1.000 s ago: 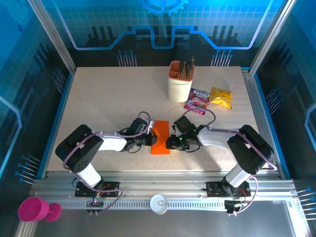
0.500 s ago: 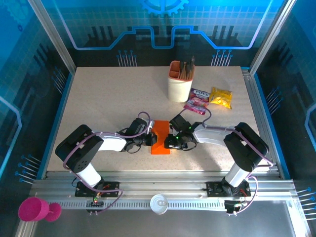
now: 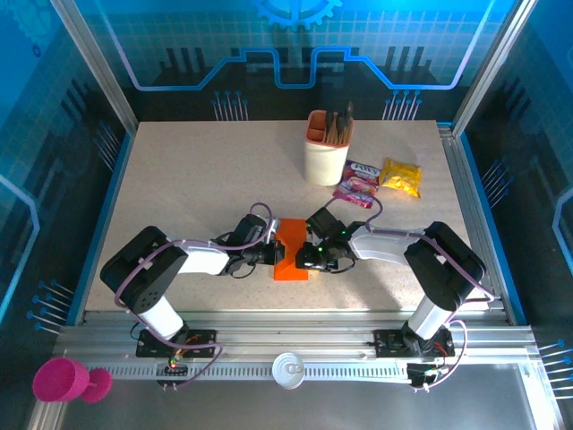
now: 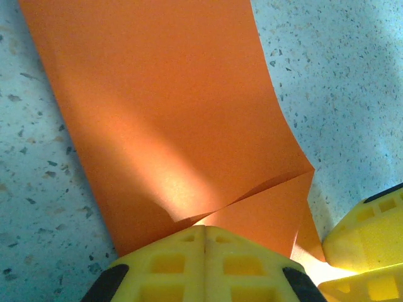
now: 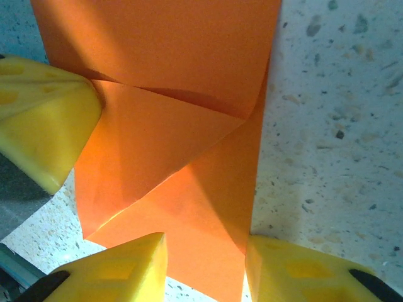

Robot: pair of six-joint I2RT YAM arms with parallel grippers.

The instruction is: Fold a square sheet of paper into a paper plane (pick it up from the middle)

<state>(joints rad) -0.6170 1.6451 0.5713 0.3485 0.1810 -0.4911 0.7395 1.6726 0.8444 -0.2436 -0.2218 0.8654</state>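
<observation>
The square sheet of paper [image 3: 291,255] is bright orange and lies folded into a narrow strip on the speckled table between both arms. In the left wrist view the paper [image 4: 170,113] has a diagonal flap creased across its near end. My left gripper [image 4: 204,231] is shut, its joined yellow tips resting on the paper's edge [image 3: 276,253]. My right gripper [image 5: 204,267] stands open, its two fingers straddling the folded corner of the paper [image 5: 189,75] from the other side [image 3: 306,260]. The left gripper's fingertips [image 5: 44,119] show close by in the right wrist view.
A beige-and-orange pen cup [image 3: 325,148] stands at the back centre. Pink [image 3: 358,185] and yellow [image 3: 400,176] snack packets lie to its right. The table's near metal rail [image 3: 286,340] runs under the arm bases.
My right gripper has slid a little left, onto the paper's right edge. The left gripper and the paper have stayed put.
</observation>
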